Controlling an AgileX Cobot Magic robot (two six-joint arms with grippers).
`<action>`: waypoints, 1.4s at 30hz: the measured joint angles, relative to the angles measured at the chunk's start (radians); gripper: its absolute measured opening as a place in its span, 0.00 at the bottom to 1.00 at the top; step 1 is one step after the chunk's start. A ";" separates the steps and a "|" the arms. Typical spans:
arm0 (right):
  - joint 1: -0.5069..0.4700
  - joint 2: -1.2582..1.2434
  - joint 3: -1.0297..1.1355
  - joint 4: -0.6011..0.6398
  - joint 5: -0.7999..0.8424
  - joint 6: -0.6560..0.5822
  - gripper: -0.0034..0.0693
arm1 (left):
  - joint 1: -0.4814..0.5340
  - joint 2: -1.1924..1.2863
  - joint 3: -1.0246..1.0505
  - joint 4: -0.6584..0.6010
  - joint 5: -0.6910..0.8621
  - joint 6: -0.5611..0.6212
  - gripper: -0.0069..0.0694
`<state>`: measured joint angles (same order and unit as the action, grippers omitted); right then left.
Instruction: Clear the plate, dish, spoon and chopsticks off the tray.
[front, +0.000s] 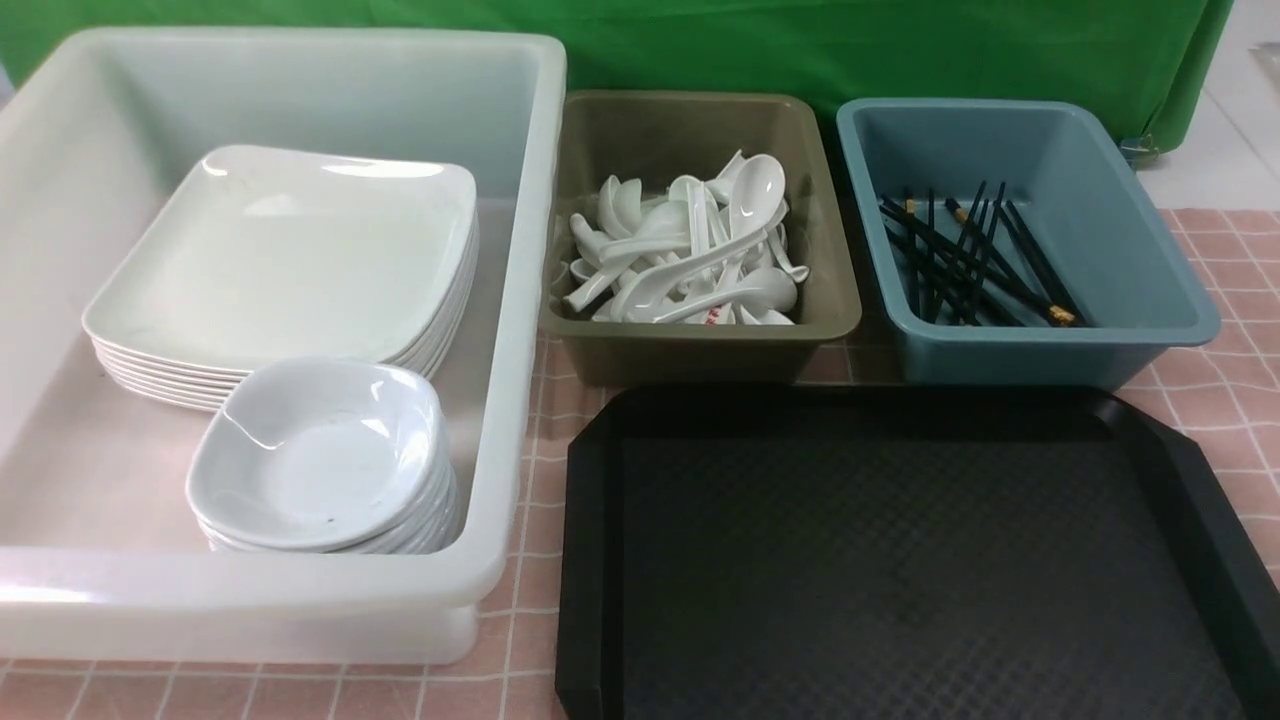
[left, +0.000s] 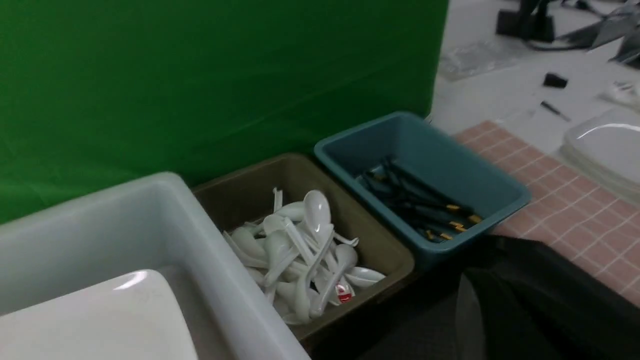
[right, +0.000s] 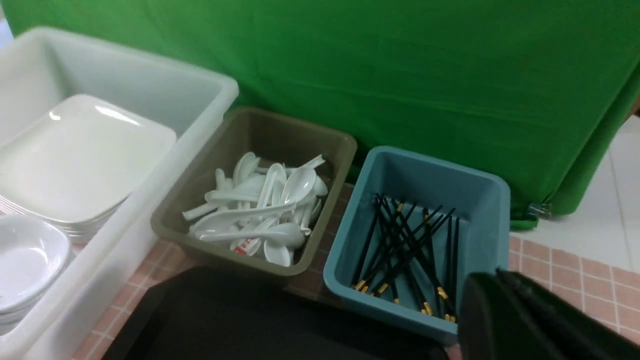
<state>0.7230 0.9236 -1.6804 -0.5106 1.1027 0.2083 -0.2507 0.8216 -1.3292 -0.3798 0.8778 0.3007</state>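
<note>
The black tray lies at the front right with a bare floor. The plate tops a stack of white plates in the white tub, beside a stack of small white dishes. White spoons fill the olive bin. Black chopsticks lie in the blue bin. Neither gripper shows in the front view. In the left wrist view my left gripper is dark and looks shut and empty above the tray. In the right wrist view my right gripper is shut and empty near the blue bin.
A green cloth hangs behind the bins. The table has a pink checked cloth. More white plates sit at the table's far right side in the left wrist view.
</note>
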 joint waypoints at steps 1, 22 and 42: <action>0.000 -0.072 0.049 -0.004 -0.023 0.011 0.09 | -0.012 -0.051 0.030 0.021 -0.004 -0.021 0.07; 0.000 -0.912 1.271 -0.002 -1.059 0.085 0.13 | -0.032 -0.761 1.004 -0.002 -0.598 -0.184 0.09; 0.000 -0.912 1.271 -0.002 -1.070 0.102 0.23 | -0.032 -0.760 1.017 0.155 -0.639 -0.184 0.09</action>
<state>0.7230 0.0112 -0.4092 -0.5125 0.0328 0.3100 -0.2828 0.0615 -0.3120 -0.2244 0.2390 0.1170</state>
